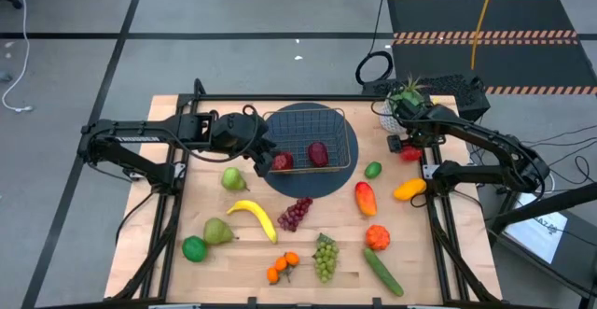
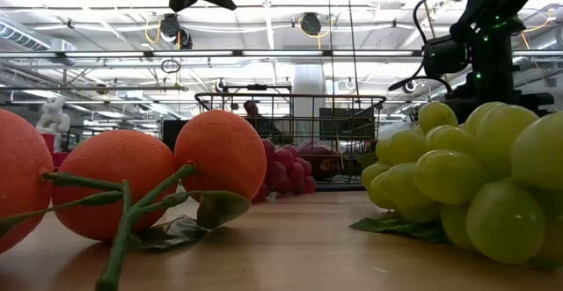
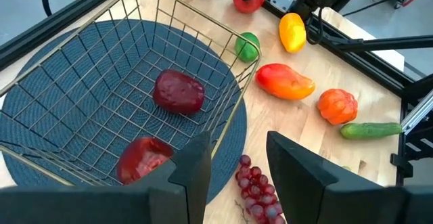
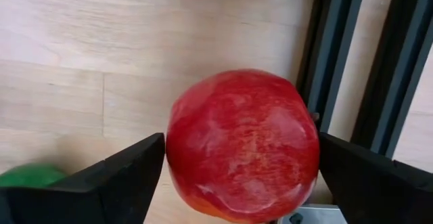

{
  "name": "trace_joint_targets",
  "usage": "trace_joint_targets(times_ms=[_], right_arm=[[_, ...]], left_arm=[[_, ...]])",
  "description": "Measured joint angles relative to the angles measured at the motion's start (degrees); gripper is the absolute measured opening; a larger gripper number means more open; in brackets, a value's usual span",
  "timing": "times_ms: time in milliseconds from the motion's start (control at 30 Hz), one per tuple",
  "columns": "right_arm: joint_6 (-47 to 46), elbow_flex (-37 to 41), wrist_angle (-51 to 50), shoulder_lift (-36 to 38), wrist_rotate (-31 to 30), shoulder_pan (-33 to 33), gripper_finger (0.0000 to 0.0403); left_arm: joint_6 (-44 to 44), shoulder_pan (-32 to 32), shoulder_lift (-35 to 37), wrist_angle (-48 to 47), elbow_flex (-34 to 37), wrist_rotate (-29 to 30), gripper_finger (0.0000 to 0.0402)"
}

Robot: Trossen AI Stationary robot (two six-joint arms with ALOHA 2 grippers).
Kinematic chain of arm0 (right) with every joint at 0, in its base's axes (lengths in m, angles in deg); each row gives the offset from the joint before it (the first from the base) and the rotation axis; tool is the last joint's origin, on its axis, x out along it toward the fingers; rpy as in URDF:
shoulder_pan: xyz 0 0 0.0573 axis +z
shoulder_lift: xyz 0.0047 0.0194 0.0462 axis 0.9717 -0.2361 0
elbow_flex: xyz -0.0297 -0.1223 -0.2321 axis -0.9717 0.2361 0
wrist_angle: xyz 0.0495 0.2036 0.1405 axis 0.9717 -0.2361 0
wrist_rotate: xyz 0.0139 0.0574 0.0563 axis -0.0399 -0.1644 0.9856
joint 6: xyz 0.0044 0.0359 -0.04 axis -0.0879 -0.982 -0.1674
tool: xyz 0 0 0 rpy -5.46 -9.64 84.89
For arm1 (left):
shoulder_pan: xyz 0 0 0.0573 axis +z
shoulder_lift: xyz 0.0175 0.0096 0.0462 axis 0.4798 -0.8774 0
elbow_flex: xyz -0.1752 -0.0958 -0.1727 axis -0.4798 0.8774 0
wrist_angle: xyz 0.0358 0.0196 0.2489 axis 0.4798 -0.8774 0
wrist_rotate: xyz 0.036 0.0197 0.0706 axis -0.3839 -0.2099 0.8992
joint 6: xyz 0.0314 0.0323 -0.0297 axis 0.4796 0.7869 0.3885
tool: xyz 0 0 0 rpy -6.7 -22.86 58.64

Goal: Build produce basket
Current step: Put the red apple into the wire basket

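The wire basket (image 1: pixel 338 122) sits on a round dark mat, with two dark red fruits (image 3: pixel 178 92) (image 3: pixel 143 160) lying on its mesh floor. My left gripper (image 1: pixel 268 156) hangs open above the basket's near left corner, its fingers (image 3: pixel 193 173) with nothing between them. A red round fruit (image 4: pixel 243 143) lies at the table's right edge (image 1: pixel 410 152), near the white plant pot. My right gripper (image 4: pixel 241 160) points straight down over it, open, one finger on each side of the fruit. The other produce lies spread over the near half of the table. My right gripper comes at the red fruit from above, and its fingertips (image 4: pixel 152 160) stand close against the fruit's two sides (image 4: pixel 177 149). I cannot tell whether they touch it. The fruit rests on the table.
A black frame rail (image 4: pixel 379 82) runs right beside the red fruit, and the plant pot (image 1: pixel 396 111) stands just beyond it. Near the basket lie a lime (image 1: pixel 373 170), a mango (image 1: pixel 365 198), a yellow pepper (image 1: pixel 409 189), purple grapes (image 1: pixel 296 213), a banana (image 1: pixel 255 217) and a pear (image 1: pixel 233 178).
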Motion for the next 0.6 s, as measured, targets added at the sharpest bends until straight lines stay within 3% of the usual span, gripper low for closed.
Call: trace_joint_targets(times_ms=[267, 600], right_arm=[[1.3, 0.0, -1.4, 0.0, 0.8, 0.0, 0.0339], [-0.3, 0.0, -1.1, 1.0, 13.7, 0.2, 0.0335]], left_arm=[[0.6, 0.0, 0.0, 0.0, 0.0, 0.0, 0.0143], [1.0, 0.0, 0.0, 0.0, 0.0, 0.0, 0.0143]])
